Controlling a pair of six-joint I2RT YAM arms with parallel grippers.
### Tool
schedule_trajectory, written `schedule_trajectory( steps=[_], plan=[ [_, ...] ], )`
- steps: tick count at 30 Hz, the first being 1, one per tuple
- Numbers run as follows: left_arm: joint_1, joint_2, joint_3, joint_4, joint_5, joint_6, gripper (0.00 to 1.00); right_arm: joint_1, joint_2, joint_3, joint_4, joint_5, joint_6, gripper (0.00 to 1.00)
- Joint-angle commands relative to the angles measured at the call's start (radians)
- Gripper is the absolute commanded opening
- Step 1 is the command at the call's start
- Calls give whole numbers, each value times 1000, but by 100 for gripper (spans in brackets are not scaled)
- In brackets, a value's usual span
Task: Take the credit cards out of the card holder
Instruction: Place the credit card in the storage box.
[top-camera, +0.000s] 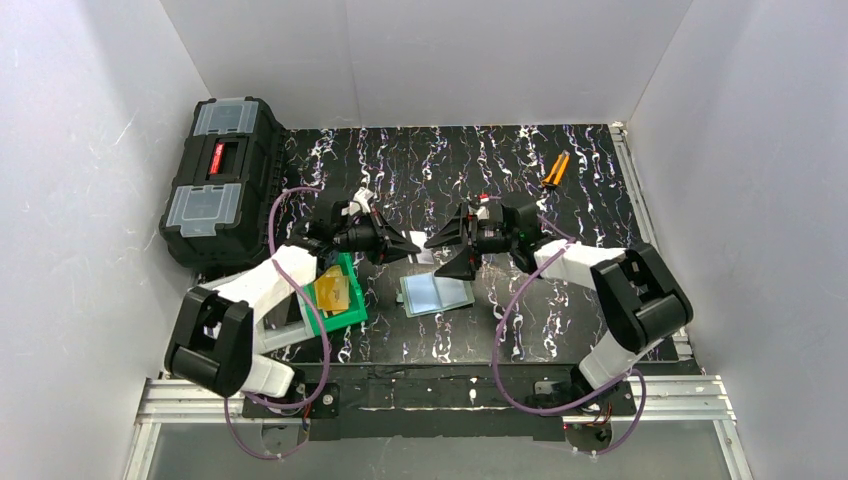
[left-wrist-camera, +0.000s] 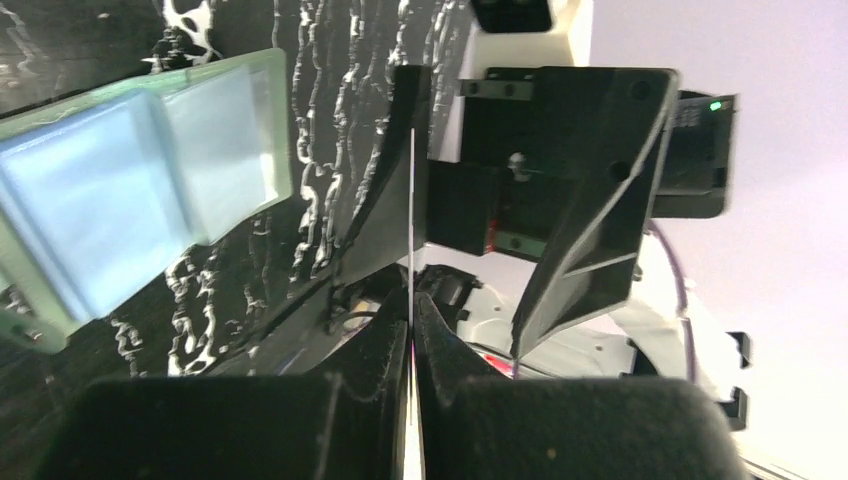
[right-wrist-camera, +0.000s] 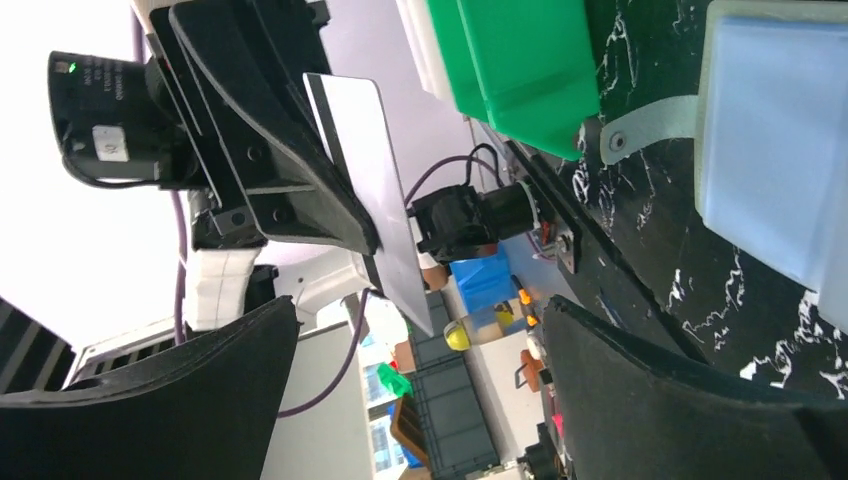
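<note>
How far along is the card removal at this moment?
Mostly along. Done: gold cards lie in the green bin, and the card holder lies open on the table. In hand: the left gripper pinches a pale card; the right gripper stands open beside it. Left: dropping that card. Whether the holder's pockets are empty can't be told.

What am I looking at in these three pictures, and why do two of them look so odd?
One picture looks down from above on two robot arms bolted to a table. The other two come from small cameras on each wrist, so they look tilted.

The left hand is shut on a thin pale card, seen edge-on from its own wrist. The right hand is open and holds nothing.

On the dark table lies the opened card holder, pale blue inside. Beside it a green bin holds orange cards. A black toolbox stands far left, and a small orange tool lies at the back.
</note>
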Motion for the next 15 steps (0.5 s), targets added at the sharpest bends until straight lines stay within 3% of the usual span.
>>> schedule_trajectory(
  steps=[1, 5, 9, 15],
  plan=[
    [9, -113, 105, -368, -96, 237, 0, -3, -116, 118, -478, 84, -322, 98],
    [16, -180, 216, -687, -259, 406, 0, -7, -151, 186, -722, 158, -488, 98],
    [18, -241, 338, -997, -544, 537, 0, -8, -167, 215, -869, 210, -589, 98],
    [18, -273, 471, -1363, -949, 564, 0, -8, -184, 199, -950, 246, -667, 98]
  ],
)
